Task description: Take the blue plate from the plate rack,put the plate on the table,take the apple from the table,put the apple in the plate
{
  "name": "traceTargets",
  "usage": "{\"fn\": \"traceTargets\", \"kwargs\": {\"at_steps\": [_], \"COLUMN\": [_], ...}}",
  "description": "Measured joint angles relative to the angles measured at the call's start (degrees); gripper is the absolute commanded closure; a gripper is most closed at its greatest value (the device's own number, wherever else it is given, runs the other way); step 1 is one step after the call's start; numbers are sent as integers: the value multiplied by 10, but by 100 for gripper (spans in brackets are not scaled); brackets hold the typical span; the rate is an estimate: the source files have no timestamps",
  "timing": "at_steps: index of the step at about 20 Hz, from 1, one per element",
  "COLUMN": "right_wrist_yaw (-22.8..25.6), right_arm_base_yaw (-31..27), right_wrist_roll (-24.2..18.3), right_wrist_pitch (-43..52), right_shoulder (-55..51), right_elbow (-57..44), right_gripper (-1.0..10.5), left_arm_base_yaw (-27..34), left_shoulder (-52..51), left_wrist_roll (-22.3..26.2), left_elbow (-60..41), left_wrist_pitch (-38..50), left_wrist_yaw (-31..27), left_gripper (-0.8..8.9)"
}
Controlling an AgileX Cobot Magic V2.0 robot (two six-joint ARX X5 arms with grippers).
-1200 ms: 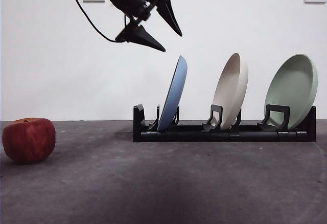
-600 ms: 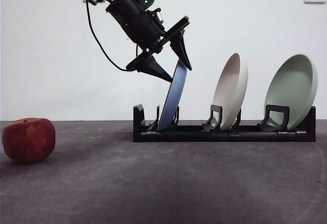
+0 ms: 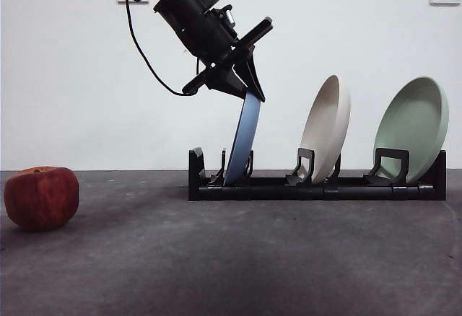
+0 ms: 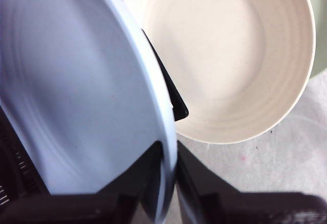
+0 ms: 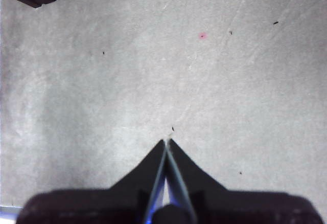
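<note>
A: Largest item?
B: Surface [image 3: 289, 258], dark grey and mottled, carrying everything else.

A: Next?
B: Plate rack [image 3: 317, 186], long, low, black, standing toward the right half of the surface. Three plates upright in its slots: blue plate [image 3: 243, 143] at the left end, beige plate [image 3: 326, 125] in the middle, pale green plate [image 3: 413, 125] at the right end.

A: Condition of the blue one?
B: Foot in its slot, leaning slightly right. Left tool [image 3: 245, 89] pinches its top rim, one jaw on each face; the left wrist view shows the rim [image 4: 166, 147] between the two jaws.

A: The other tool?
B: Right tool [image 5: 166, 144], jaws closed tip to tip, nothing between them, above bare surface, with a corner of the rack in its wrist view.

A: Smallest item?
B: Apple [image 3: 41, 197], red, resting on the surface at the far left, well apart from the rack.
</note>
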Motion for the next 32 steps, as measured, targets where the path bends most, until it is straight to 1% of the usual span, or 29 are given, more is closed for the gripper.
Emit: {"fn": "traceTargets", "kwargs": {"at_steps": [7, 11, 15, 17, 20, 24, 27, 30, 32], "right_wrist_yaw": [0, 0, 0, 0, 0, 0, 0, 0, 0], "right_arm_base_yaw": [0, 0, 0, 0, 0, 0, 0, 0, 6], "right_wrist_roll": [0, 0, 0, 0, 0, 0, 0, 0, 0], "right_wrist_pitch": [0, 0, 0, 0, 0, 0, -1, -1, -1], "right_shoulder": [0, 0, 0, 0, 0, 0, 0, 0, 0], "right_elbow": [0, 0, 0, 0, 0, 0, 0, 0, 0], "right_gripper": [948, 948, 948, 948, 948, 948, 948, 948, 948], "left_arm_base_yaw": [2, 9, 22, 22, 22, 23, 23, 23, 18], "left_shoulder": [0, -12, -46, -75, -124, -172, -211, -253, -274], "left_wrist_roll": [0, 1, 1, 1, 7, 49, 99, 134, 156], "left_elbow": [0, 0, -2, -3, -3, -3, -3, -3, -3], "left_wrist_pitch": [-1, -16, -26, -26, -33, -89, -128, -175, -215], "left_wrist_yaw": [1, 0, 19, 30, 32, 29, 8, -9, -36], "left_gripper": [822, 822, 822, 822, 822, 822, 822, 822, 822]}}
